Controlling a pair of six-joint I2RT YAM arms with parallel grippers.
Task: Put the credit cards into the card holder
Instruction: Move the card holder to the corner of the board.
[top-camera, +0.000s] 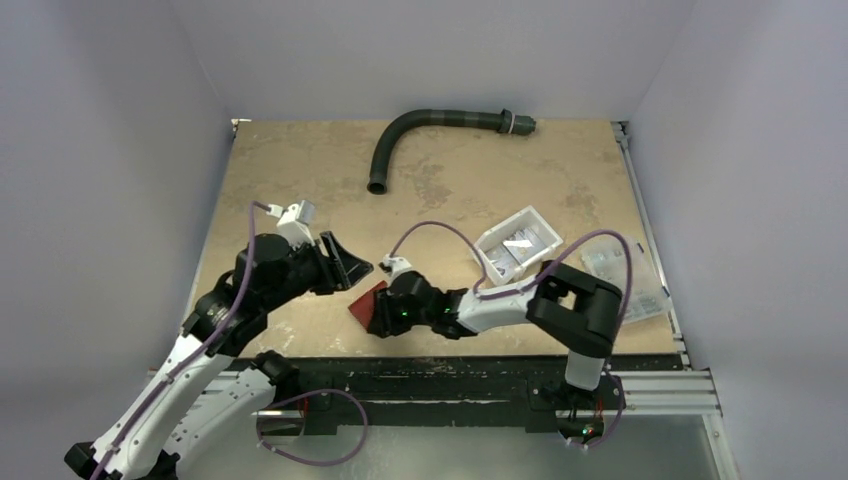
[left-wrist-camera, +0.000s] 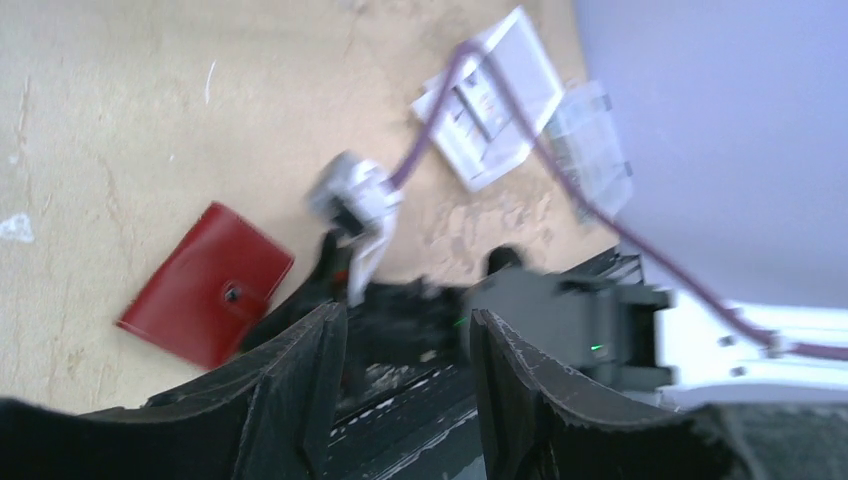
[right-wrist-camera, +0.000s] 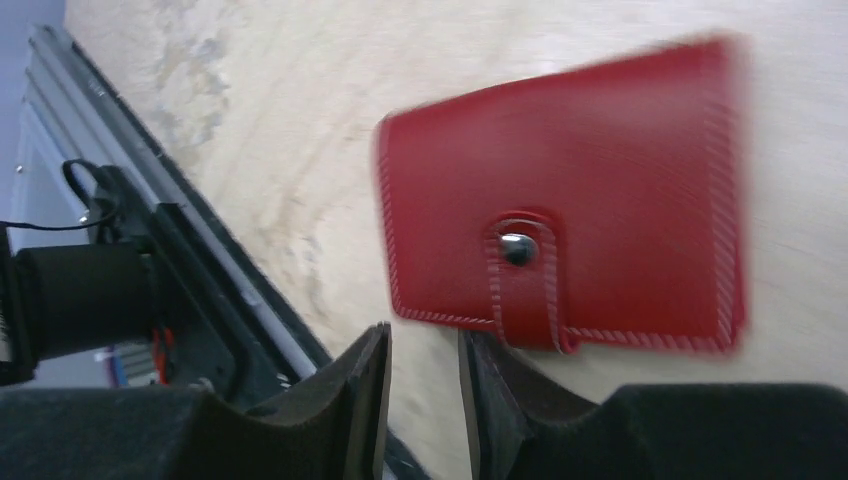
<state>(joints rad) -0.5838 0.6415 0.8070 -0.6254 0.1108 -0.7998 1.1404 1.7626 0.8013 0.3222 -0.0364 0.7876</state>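
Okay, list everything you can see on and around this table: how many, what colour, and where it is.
card holder: one, dark red, snapped shut, flat on the table near the front, centre
credit cards: count unclear, whitish, inside the bin
bin: one, white, right of centre
compartmented box: one, clear, by the right edge
corrugated hose: one, dark grey, curved, far side
table: one, tan
left claw: one, black, open and empty, left of the card holder
right claw: one, black, jaws narrowly apart, at the card holder's edge
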